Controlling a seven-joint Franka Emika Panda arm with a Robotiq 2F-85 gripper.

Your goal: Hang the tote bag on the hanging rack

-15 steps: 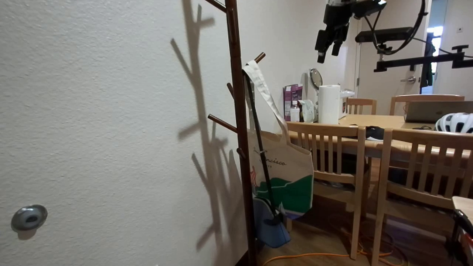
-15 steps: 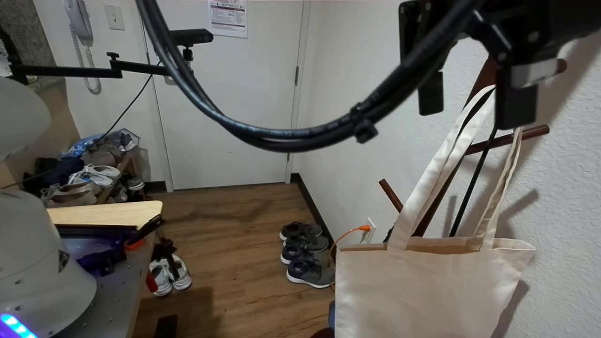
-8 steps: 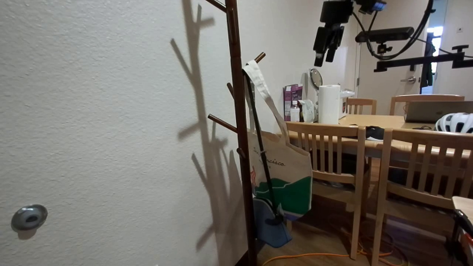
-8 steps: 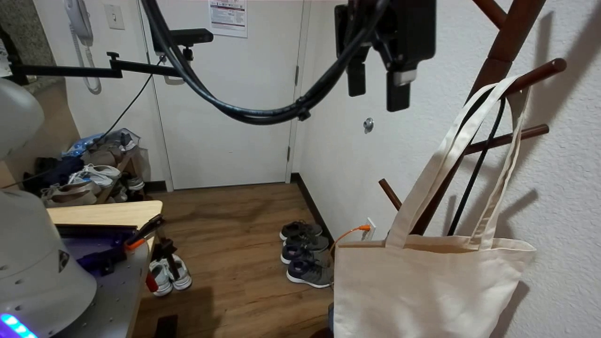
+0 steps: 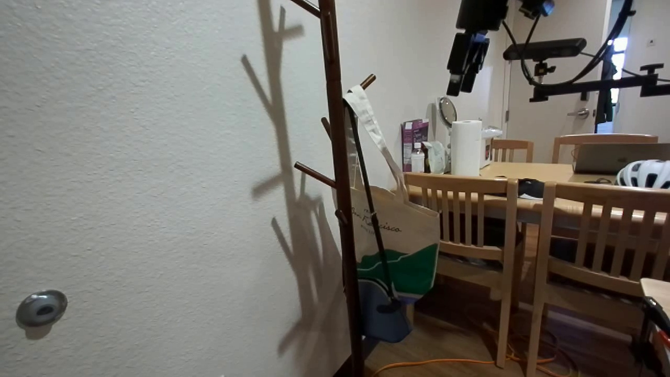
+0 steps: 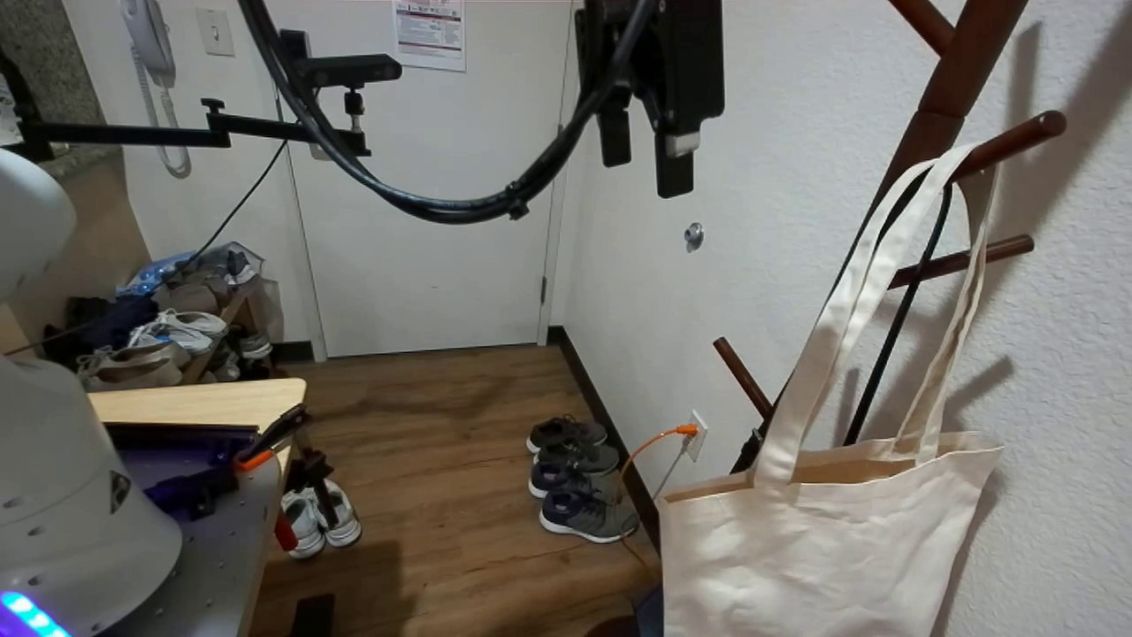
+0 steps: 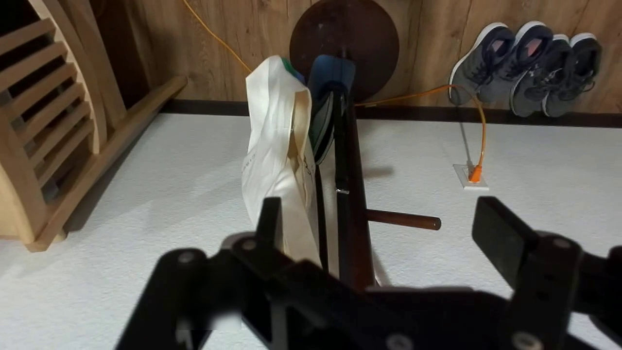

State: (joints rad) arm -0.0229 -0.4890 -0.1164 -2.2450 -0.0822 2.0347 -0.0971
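Note:
The cream tote bag (image 5: pixel 419 225) with its green lower band hangs by its straps from an upper peg (image 6: pixel 1017 141) of the dark brown rack (image 5: pixel 336 125). Its plain back (image 6: pixel 822 548) faces the camera in an exterior view, slightly tilted. My gripper (image 6: pixel 646 159) is in the air, apart from bag and rack, with nothing between its fingers. In the wrist view, the wide-set jaws of the gripper (image 7: pixel 381 214) frame the rack trunk and a lower peg (image 7: pixel 403 219) beyond; one finger covers part of the bag's strap.
A blue bag (image 5: pixel 384 319) on a black strap hangs close beside the tote. Light wooden chairs (image 5: pixel 460 180) and a table stand behind the rack. An orange cord (image 7: pixel 481 136) runs from a wall outlet, near several dark shoes (image 6: pixel 579 513) on the floor.
My gripper has moved away from the rack and the bag, staying open. The tote bag has swung and turned a little on its peg, and the blue bag has shifted slightly.

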